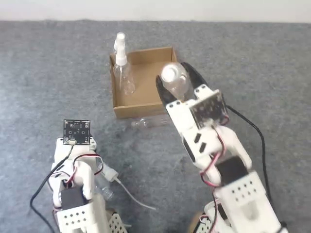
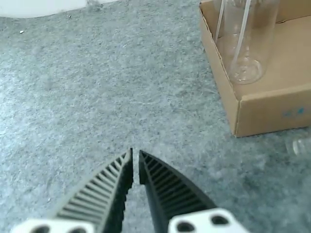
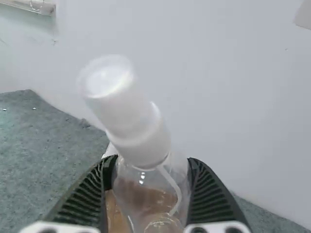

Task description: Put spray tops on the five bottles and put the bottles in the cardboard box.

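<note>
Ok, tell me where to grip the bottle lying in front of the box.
Grip the lying bottle around its mid-body, coming from above, fingers across its length. It lies flat on the carpet along the cardboard box's front wall, so the wall-side finger probably has little room.

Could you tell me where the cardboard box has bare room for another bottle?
The floor of the cardboard box is bare right of the standing bottle at its left wall. Crowded: carpet along its front, where a lying bottle rests.
</note>
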Tool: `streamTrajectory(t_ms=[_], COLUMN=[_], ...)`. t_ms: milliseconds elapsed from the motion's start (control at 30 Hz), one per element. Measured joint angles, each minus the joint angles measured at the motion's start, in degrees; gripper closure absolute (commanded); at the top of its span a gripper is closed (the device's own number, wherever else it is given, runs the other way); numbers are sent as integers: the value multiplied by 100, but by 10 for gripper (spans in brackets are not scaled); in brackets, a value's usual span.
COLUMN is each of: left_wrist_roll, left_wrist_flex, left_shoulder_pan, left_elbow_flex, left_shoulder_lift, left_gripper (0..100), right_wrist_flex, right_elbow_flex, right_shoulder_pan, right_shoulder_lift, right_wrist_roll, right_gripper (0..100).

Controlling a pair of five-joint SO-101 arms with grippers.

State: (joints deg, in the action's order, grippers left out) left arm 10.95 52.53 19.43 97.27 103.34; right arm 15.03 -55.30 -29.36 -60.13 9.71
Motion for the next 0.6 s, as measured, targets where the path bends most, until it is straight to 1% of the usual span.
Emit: streamTrajectory(t_ms=[333,600], left_wrist_roll=[0,0], left_wrist_flex=[0,0], left_shoulder_pan=[0,0], left_elbow_flex=[0,0], left_shoulder_lift=[0,0], left_gripper=[987,987], right_wrist_flex=[-1363,-1547], right_elbow_flex=[510,1530], right_shoulder_pan=[-9,0], right_shoulder_lift=[2066,3684], right_wrist_roll=[0,0], right_gripper=[992,992])
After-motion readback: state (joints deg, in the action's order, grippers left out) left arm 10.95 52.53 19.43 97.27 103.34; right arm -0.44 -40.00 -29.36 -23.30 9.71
